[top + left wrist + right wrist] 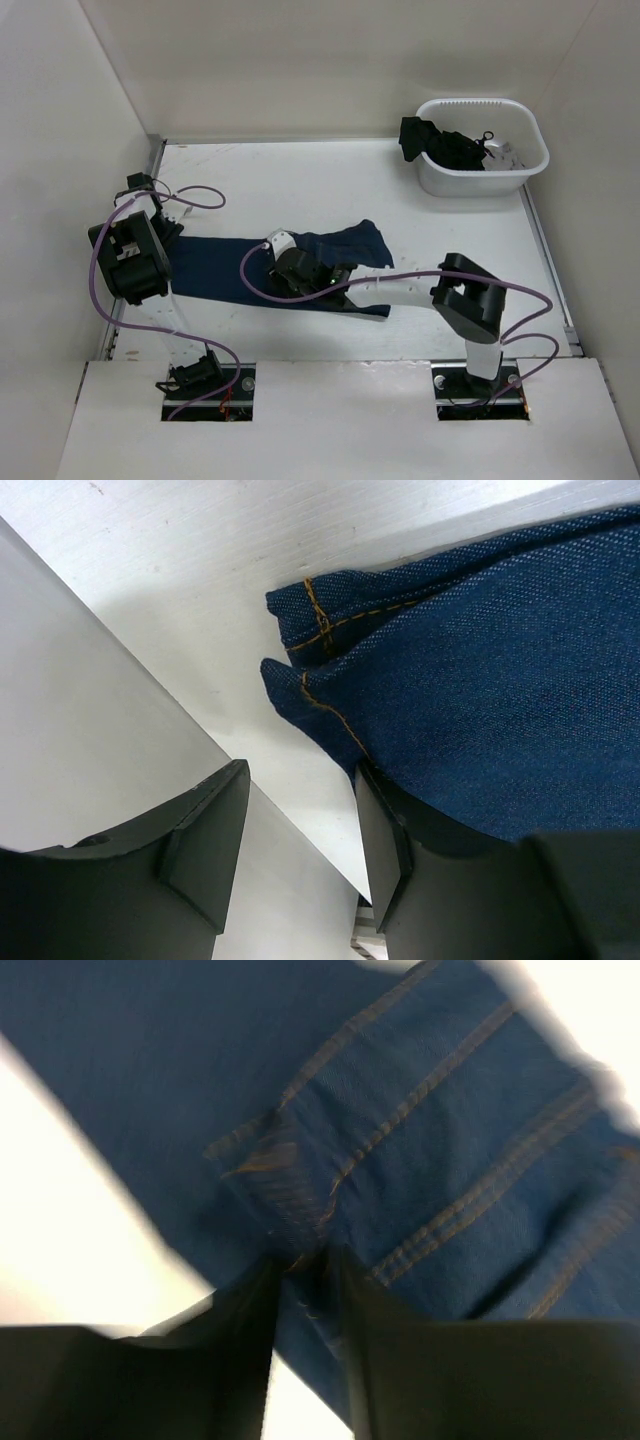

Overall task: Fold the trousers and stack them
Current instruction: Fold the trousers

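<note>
The trousers lie as one long band on the bench under both claws. They are perhaps halved lengthwise; I judge cross-folds and stacking remain. The left claw gapes empty, with the hem just ahead. The right claw noses a seam, fingers part open; I cannot tell whether it grips.

Bright, even light; right wrist view of trousers is motion-blurred.

Dark navy-blue denim jeans with orange-tan stitching, white table, white basket, black garment, purple cables, black-and-white robot arms, off-white walls.
</note>
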Motion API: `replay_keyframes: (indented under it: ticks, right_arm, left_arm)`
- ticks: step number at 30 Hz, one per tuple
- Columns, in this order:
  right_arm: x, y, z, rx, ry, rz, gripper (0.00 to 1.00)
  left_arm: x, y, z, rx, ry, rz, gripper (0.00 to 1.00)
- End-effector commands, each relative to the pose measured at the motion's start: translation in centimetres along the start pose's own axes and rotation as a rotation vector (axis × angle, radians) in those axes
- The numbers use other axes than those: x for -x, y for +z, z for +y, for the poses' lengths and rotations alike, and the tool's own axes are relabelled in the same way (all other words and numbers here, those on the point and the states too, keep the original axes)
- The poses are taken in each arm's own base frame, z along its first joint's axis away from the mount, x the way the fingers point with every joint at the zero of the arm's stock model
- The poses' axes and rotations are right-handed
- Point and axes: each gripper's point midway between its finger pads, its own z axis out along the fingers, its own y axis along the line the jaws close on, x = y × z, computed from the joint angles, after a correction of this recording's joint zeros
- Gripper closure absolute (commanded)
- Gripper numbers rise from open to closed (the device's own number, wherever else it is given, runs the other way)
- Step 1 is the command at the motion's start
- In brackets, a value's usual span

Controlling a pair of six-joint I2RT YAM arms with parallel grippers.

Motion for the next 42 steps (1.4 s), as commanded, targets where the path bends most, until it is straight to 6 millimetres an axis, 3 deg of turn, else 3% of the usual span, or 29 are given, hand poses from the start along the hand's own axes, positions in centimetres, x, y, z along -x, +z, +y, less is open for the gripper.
replay_keyframes:
  ticks: [1,3,4,7,9,11,13,15,17,18,21,23,26,29,34,36,39,42]
  right_arm:
    - [0.8,-1.8,5.5,0.321,-0.014,0.031,0.45]
    - [1.3,-3.9,7.1,0.451,-0.033,0.025,0.22]
    - [2.1,-4.9,7.1,0.464,-0.032,0.002,0.03]
    - [5.1,-8.2,5.1,0.45,0.029,-0.101,0.0]
    - [6.4,-10.1,3.3,0.416,0.099,-0.16,0.0]
    - [6.3,-11.2,-0.7,0.294,0.236,-0.188,0.0]
    - [3.9,-11.5,-6.6,0.105,0.442,-0.169,0.0]
    - [-0.4,-11.9,-12.9,-0.092,0.681,-0.125,0.0]
    - [-4.5,-12.7,-18.1,-0.245,0.883,-0.11,0.0]
    - [-5.3,-12.9,-19.9,-0.274,0.924,-0.134,0.0]
    - [-3.6,-12.6,-23.1,-0.254,0.855,-0.249,0.07]
    - [-2.0,-11.6,-24.5,-0.23,0.793,-0.279,0.08]
    - [0.5,-9.8,-25.5,-0.186,0.74,-0.302,0.08]
    - [2.9,-8.0,-25.9,-0.159,0.686,-0.313,0.07]
    - [1.6,-3.1,-25.7,-0.128,0.719,-0.159,0.1]
    - [0.2,-1.4,-25.9,-0.141,0.758,-0.086,0.22]
    - [-2.3,-0.3,-27.9,-0.232,0.864,0.012,0.49]
    - [-2.4,-0.1,-28.9,-0.243,0.887,0.027,0.55]
  left_arm:
    - [0.6,1.3,-1.1,-0.049,-0.005,-0.03,0.54]
    - [1.4,0.3,-0.2,-0.024,-0.018,-0.061,0.53]
    - [1.9,-0.6,0.5,0.0,-0.025,-0.084,0.53]
    - [3.6,-4.2,2.9,0.086,-0.033,-0.169,0.5]
    - [5.1,-6.7,3.5,0.124,-0.017,-0.225,0.49]
    - [6.5,-9.3,3.4,0.153,0.002,-0.281,0.48]
    - [8.0,-11.5,2.3,0.162,0.036,-0.327,0.48]
    - [9.5,-13.4,0.1,0.154,0.084,-0.367,0.47]
    - [11.6,-15.2,-3.6,0.107,0.149,-0.42,0.47]
    - [12.7,-16.1,-6.0,0.064,0.193,-0.455,0.47]
    - [15.5,-18.6,-14.6,-0.108,0.314,-0.542,0.46]
    - [16.2,-19.7,-20.7,-0.248,0.384,-0.572,0.47]
    - [16.0,-19.2,-27.5,-0.408,0.437,-0.553,0.48]
    - [14.7,-16.3,-30.9,-0.472,0.467,-0.479,0.51]
    - [13.0,-12.4,-32.5,-0.509,0.435,-0.393,0.54]
    - [12.8,-12.0,-33.0,-0.519,0.424,-0.39,0.54]
    - [12.4,-11.3,-33.8,-0.518,0.429,-0.382,0.54]
    - [11.3,-10.3,-34.5,-0.525,0.441,-0.351,0.54]
